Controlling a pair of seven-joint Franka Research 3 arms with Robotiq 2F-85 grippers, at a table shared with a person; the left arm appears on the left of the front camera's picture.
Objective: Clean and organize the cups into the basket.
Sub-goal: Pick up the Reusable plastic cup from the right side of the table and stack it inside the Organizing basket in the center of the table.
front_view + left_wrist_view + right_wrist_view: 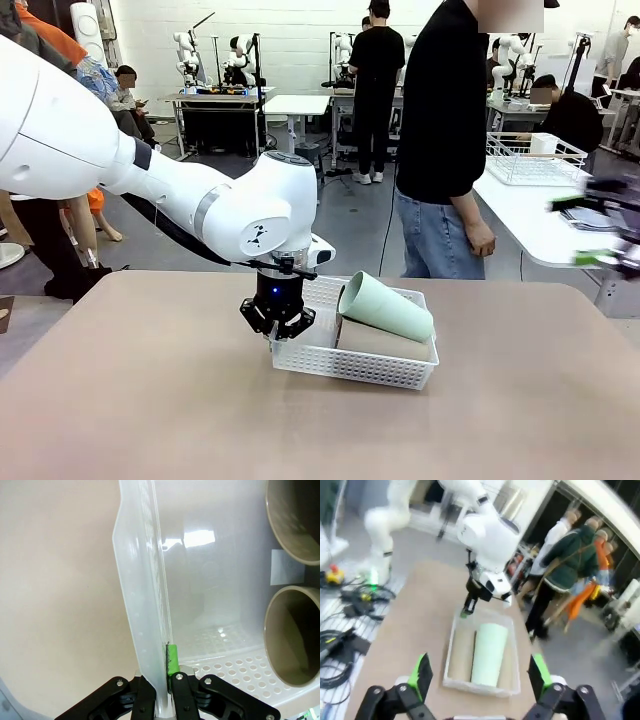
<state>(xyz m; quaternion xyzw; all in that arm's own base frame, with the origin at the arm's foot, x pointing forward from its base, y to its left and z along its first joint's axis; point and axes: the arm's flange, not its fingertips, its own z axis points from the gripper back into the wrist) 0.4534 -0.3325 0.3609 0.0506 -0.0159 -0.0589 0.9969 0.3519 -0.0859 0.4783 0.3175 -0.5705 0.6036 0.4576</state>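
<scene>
The table (150, 400) carries the basket (350, 368) near its centre, with the person (445, 140) standing beyond the far edge. The left gripper (277, 322) is clamped on the basket's left-hand rim; the wrist view shows one green pad (172, 660) inside the wall and the other finger outside. The right gripper (480, 677) hangs well above the table with jaws spread wide, holding nothing. All three cups lie in the basket: the mint cup (385, 307) rests tilted across two brown cups (295, 645). The basket is likely light thin plastic that flexes, so the solid rim is the sound hold; the matte cups appear rigid and easy to clasp around the body. The front view hides the brown cups' mouths; the left wrist view shows both open mouths facing the gripped wall. The right wrist view shows the whole basket from above.
</scene>
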